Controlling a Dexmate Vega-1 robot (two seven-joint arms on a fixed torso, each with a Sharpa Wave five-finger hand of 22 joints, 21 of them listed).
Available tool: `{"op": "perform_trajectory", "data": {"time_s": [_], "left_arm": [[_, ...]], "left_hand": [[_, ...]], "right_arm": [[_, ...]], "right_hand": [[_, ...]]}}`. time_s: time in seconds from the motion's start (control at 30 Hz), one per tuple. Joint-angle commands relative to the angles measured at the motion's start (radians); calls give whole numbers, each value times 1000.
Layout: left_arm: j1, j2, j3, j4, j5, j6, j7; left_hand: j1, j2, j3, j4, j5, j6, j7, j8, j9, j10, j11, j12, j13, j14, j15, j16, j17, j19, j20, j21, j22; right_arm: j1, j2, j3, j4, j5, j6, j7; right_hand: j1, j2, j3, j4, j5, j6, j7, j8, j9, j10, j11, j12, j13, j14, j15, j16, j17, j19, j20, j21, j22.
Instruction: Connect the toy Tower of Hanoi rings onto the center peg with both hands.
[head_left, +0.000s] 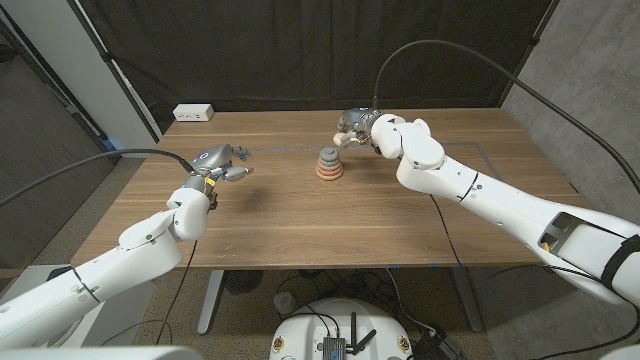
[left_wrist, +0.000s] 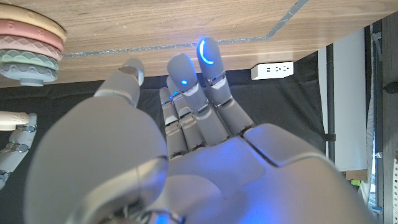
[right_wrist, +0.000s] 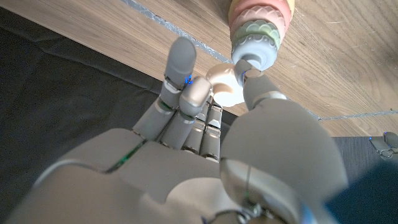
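Cream piece (right_wrist: 224, 86) half-hidden in right hand (right_wrist: 205, 124)

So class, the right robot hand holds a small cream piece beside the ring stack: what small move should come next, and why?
Probably ease the right robot hand sideways until the cream piece sits over the ring stack, then lower it. The piece is pinched just beside the stack's top, not yet on it. The left robot hand holds nothing.
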Motion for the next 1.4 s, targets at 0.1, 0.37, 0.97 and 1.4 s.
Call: {"op": "perform_trajectory", "data": {"time_s": [0.1, 0.37, 0.97, 1.4], "left_arm": [[1, 5, -2, 5, -6, -2, -4], [2, 4, -5, 19, -14, -10, 0], [12, 4, -17, 33, -32, -24, 13], [29, 9, -31, 31, -44, -26, 22]], "left_hand": [[3, -6, 6, 0, 0, 0, 5, -4, 4, 4, -4, -2, -1, 5, -1, 1, -1, 7, -108, 6, 2], [3, -7, 7, 0, 0, 1, 4, -3, 4, 5, -5, -1, -1, 7, -1, 3, -1, 7, -108, 6, 2], [5, -7, 8, 0, -1, 2, 5, -3, 4, 6, -1, -5, -9, 5, 0, 1, -3, 8, -108, 7, 2], [5, -6, 9, 1, -1, 5, 9, -3, 4, 12, -2, -4, -16, 8, -1, 5, 0, 7, -108, 7, 2]], "right_arm": [[41, 51, -33, 58, -11, 5, 19], [57, 79, -50, 88, -10, 10, 10], [102, 127, -95, 154, -2, 13, 27], [135, 147, -125, 193, 14, -9, 68]], "right_hand": [[7, 9, 15, 14, 5, 34, -32, 3, 2, 79, -57, 6, 1, 3, 0, 7, 2, 6, -4, -3, 5], [7, 10, 16, 14, 5, 36, -33, 3, 2, 78, -56, 4, 2, 0, 0, 7, 0, 6, -4, -2, 5], [12, 13, 19, 11, 7, 37, -32, 0, 2, 80, -57, 3, 3, -7, -1, 4, -4, 4, -5, -4, 6], [13, 15, 20, 12, 8, 36, -29, -2, 4, 77, -53, 0, 4, 0, 0, 14, 3, 6, -4, -1, 8]]}}
